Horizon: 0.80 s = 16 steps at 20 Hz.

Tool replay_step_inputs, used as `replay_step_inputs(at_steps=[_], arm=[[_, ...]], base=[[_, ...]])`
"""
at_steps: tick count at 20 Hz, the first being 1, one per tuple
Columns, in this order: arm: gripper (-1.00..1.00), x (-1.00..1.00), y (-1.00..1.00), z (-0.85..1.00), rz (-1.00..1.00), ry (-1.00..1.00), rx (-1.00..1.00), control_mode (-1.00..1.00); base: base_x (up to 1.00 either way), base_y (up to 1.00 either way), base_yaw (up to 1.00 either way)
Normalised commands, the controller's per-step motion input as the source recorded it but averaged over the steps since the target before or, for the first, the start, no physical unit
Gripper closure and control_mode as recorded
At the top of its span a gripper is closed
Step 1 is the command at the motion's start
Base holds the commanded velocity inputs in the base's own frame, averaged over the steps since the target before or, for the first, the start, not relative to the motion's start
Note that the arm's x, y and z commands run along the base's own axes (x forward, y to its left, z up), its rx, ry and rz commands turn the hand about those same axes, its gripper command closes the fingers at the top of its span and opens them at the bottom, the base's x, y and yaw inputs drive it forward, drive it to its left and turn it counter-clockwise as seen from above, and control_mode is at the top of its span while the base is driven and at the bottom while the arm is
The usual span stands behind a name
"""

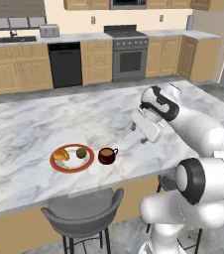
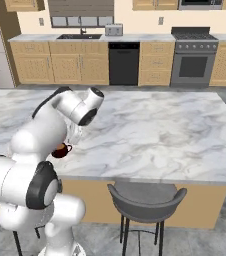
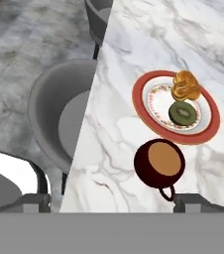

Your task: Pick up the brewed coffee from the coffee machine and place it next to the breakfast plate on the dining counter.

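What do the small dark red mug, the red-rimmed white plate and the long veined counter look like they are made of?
The small dark red mug looks like glazed ceramic: smooth, even colour. The red-rimmed white plate also seems ceramic, with a printed pattern inside its rim. The long veined counter looks like polished marble, white with grey veins, though it might be imitation.

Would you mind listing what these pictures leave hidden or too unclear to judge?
- Right base view: the arm covers all of the plate.
- Hand view: the grey band cuts the gripper fingertips.
- Left base view: the green item on the plate is too small to identify.
- The coffee machine lies outside all views.
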Motion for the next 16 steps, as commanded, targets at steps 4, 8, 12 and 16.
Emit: replay_step_inputs(at_steps=[4,8,12,16], arm=[[-1.0,-0.9,-0.1,1.0,0.0,-0.04,0.0,-1.0],[-1.0,-1.0,-0.1,1.0,0.0,-0.07,0.0,-1.0],[-1.0,-1.0,0.0,0.86,0.0,-0.03,0.0,-1.0],[-1.0,-1.0,0.0,0.63,0.0,0.0,0.0,-1.0]], base=[[0.0,0.0,0.0],[0.0,0.0,0.0],[0.0,0.0,0.0],[0.0,0.0,0.0]])
